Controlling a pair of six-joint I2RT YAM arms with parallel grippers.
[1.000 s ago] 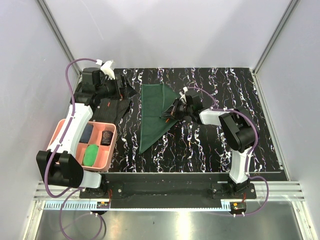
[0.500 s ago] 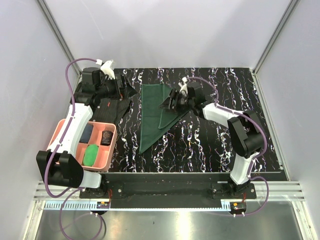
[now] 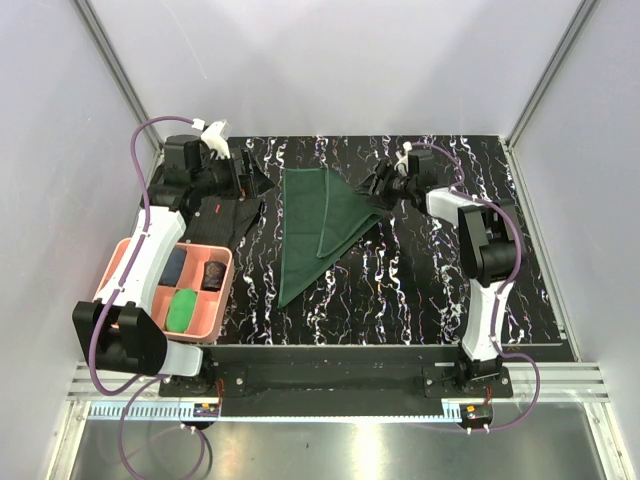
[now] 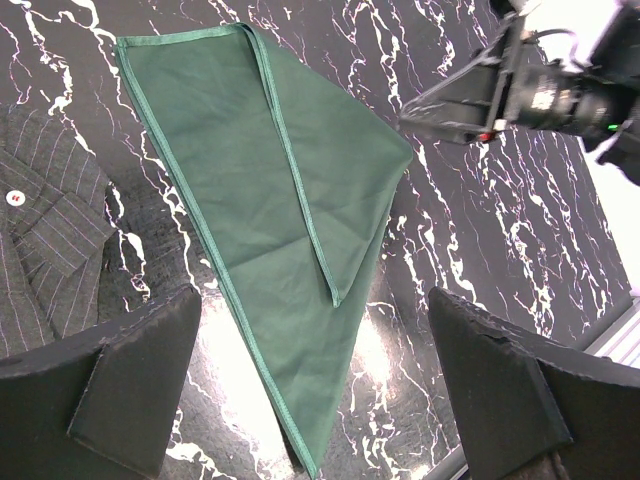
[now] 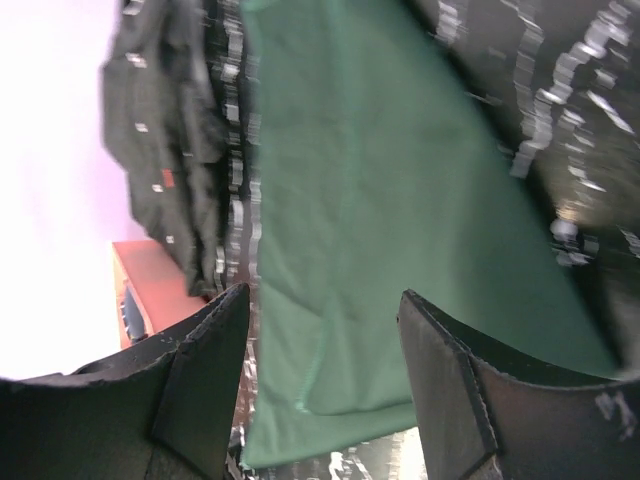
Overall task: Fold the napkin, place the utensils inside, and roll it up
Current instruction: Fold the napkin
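Napkin [image 3: 315, 225] lies folded into a triangle on your desk [image 3: 420, 280]. Your right claw [image 3: 378, 192] gapes empty just beside its right corner. Your left claw [image 3: 258, 180] is also spread wide and empty.

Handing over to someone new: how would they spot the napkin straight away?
On the black white-veined table, look near the middle, just right of the pink tray and the dark pinstriped shirt: there lies the napkin. It is the only plain green cloth, folded flat into a long triangle.

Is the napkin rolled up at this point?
No, the napkin lies flat, folded over into a triangle, with no part of it rolled.
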